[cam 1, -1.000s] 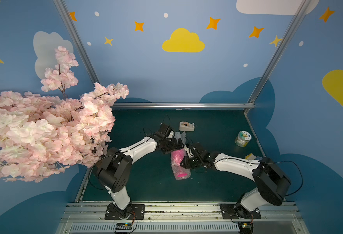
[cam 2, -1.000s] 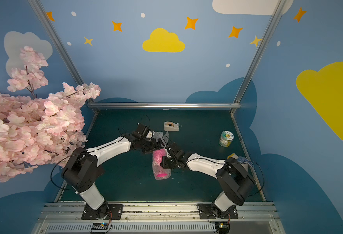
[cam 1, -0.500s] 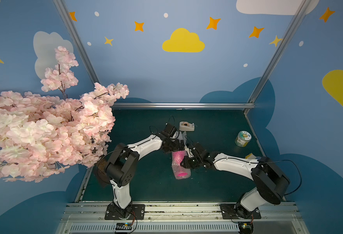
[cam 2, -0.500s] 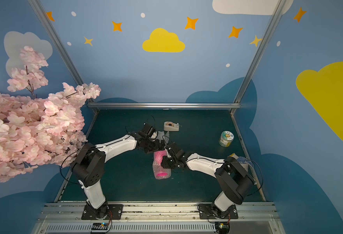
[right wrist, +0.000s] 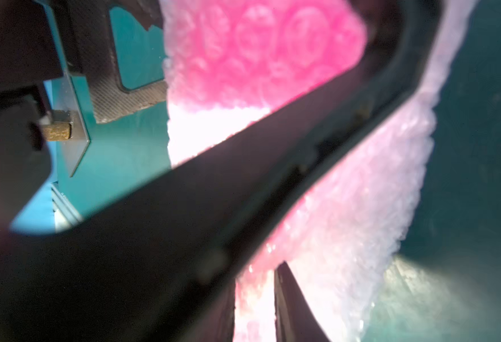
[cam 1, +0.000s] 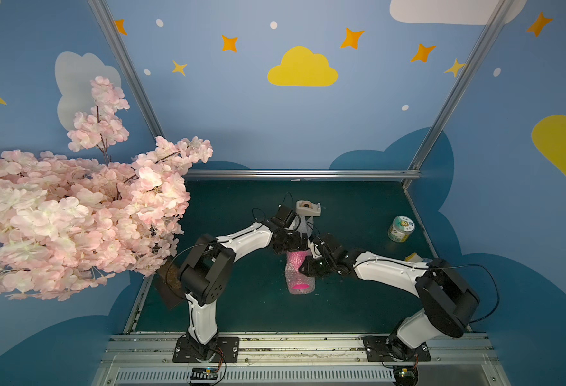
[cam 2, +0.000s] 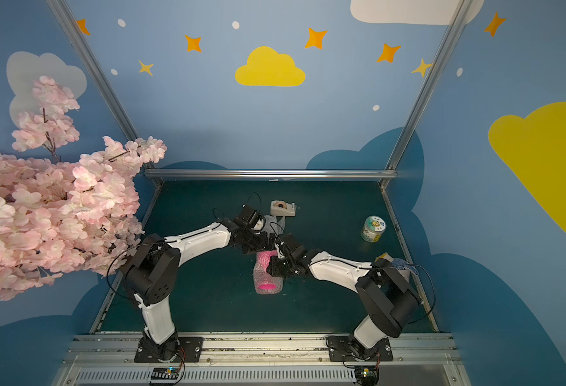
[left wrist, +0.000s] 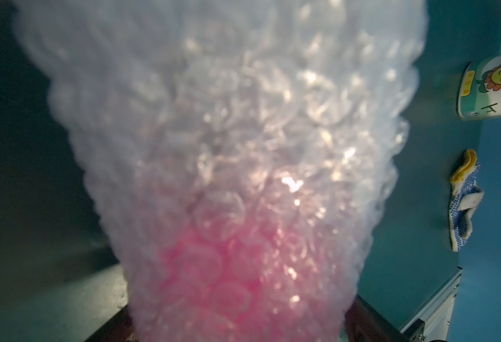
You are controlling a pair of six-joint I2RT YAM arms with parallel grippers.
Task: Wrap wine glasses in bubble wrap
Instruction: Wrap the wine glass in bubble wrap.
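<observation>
Pink goblet [cam 1: 297, 286] lies rolled in bubble wrap [cam 1: 291, 272]. My right pincer [cam 1: 305, 267] pinches the wrap, my left pincer [cam 1: 294, 245] is spread astride it. Sealing's left, I'd say: tape dispenser [cam 1: 308, 208] untouched.

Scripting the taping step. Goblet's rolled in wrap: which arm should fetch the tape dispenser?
Left. The left gripper is open, next to the dispenser; the right gripper is pinched on the wrap, likely holding the roll closed.
</observation>
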